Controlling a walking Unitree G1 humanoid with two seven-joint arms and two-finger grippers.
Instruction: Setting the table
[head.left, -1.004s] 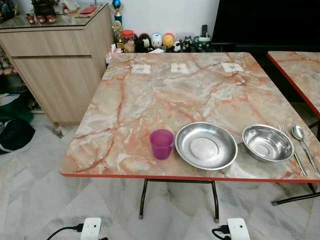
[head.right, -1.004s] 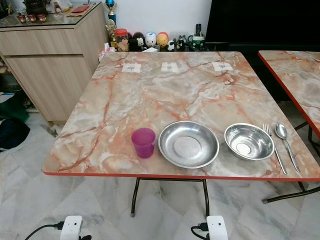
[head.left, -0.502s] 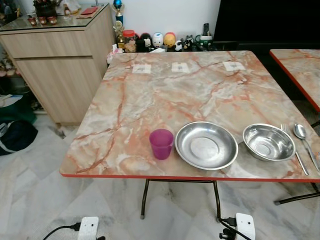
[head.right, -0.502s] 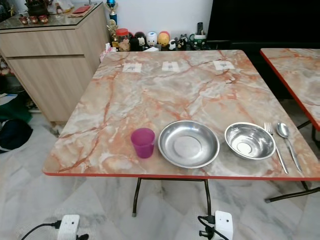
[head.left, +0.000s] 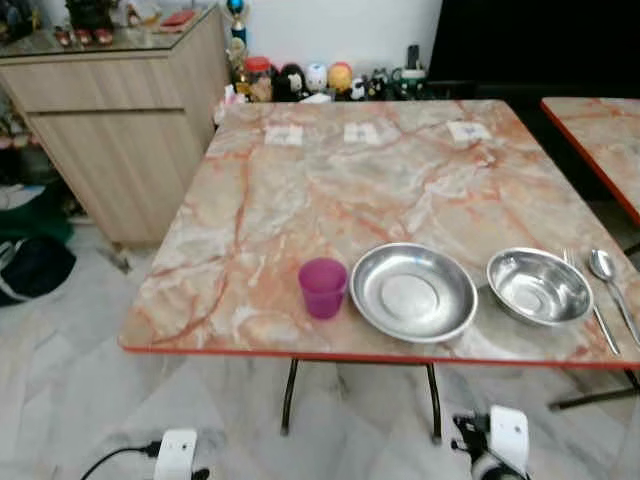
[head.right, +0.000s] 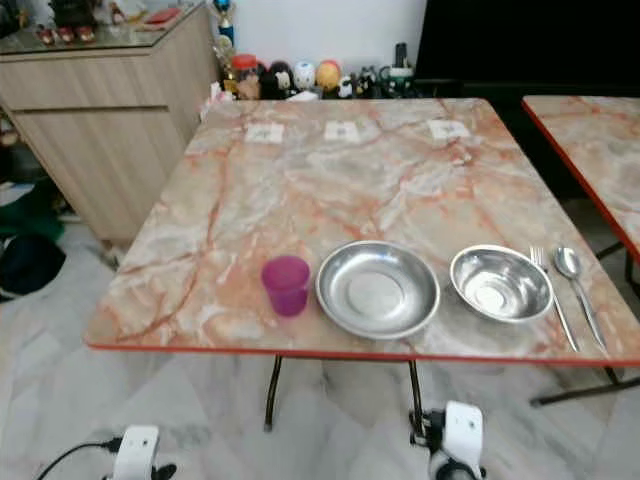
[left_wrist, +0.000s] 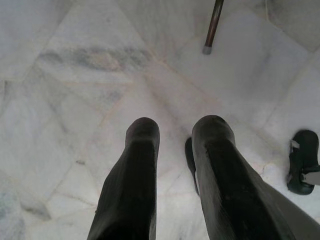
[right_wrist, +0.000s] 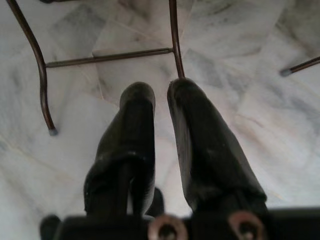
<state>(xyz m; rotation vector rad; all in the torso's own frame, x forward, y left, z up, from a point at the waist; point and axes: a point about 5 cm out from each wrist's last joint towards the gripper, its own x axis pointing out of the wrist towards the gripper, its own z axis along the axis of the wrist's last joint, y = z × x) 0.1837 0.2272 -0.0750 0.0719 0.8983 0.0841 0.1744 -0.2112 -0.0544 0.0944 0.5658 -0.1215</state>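
Marble-patterned table (head.left: 330, 190) with a red edge fills my head view, standing on pale marble floor (head.left: 60, 400). Along its near edge I see one place setting in a row. From the plate (head.left: 413, 291) at the centre, the purple cup (head.left: 323, 287) stands upright at 9 o'clock, just beside the plate's rim, and the steel bowl (head.left: 539, 286) sits at 3 o'clock, close to the plate but apart from it. Further out at 3 o'clock lie the fork (head.left: 592, 305) and then the spoon (head.left: 609, 282), side by side, handles toward me. At 12 o'clock, along the table's far edge, three small white squares (head.left: 364, 133) lie in a row, well apart from the dishes.

Beyond the far edge I see a line of small figurines (head.left: 310, 80) against the wall, and at 10 o'clock a wooden cabinet (head.left: 110, 110). A second table (head.left: 600, 140) with the same top shows at 2 o'clock.

Both my arms hang low, below the tabletop. My left gripper (left_wrist: 175, 131) points at bare floor, its fingers parted and holding nothing, with a table leg (left_wrist: 212, 27) ahead of it. My right gripper (right_wrist: 160, 97) hangs over the floor near the table's leg frame (right_wrist: 107, 56), fingers slightly apart and empty.
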